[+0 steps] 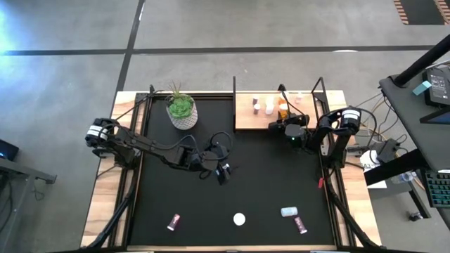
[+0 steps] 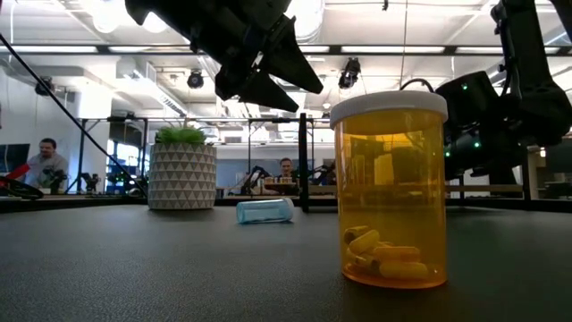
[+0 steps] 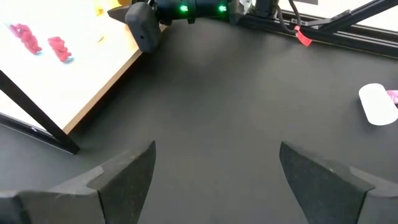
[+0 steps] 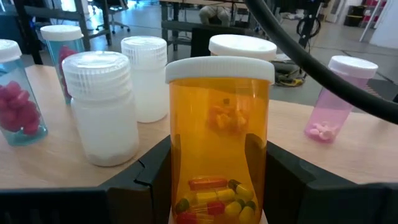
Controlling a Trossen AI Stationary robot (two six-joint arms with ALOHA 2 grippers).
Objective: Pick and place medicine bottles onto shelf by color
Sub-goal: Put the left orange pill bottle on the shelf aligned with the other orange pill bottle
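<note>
The light-wood shelf (image 1: 246,116) stands at the mat's far right with several medicine bottles on it: white (image 4: 102,109), teal with red pills (image 4: 15,99) and pink (image 4: 339,93). My right gripper (image 4: 214,158) is at the shelf's near edge (image 1: 281,125), shut on an orange white-capped bottle (image 4: 219,124). My left gripper (image 1: 223,172) hangs open above the middle of the mat, its fingers (image 3: 124,180) wide apart with nothing between them. Loose bottles lie near the mat's front edge: pink (image 1: 174,222), white-capped (image 1: 240,219), pale blue (image 1: 289,211) and another pink (image 1: 301,225). My right gripper pinches the orange bottle's lower body (image 4: 180,162) between its two fingers, one on each side. The fingers (image 4: 280,180) come level from the table's near side. The bottle stands upright; its base lies below the picture's edge, so I cannot tell whether it rests on the shelf.
A white pot with a green plant (image 1: 181,111) stands at the mat's far left. Thin black posts (image 1: 234,88) rise at the shelf's ends. In the low view an orange bottle (image 2: 391,188) stands close to the camera, and a blue one (image 2: 265,210) lies behind it.
</note>
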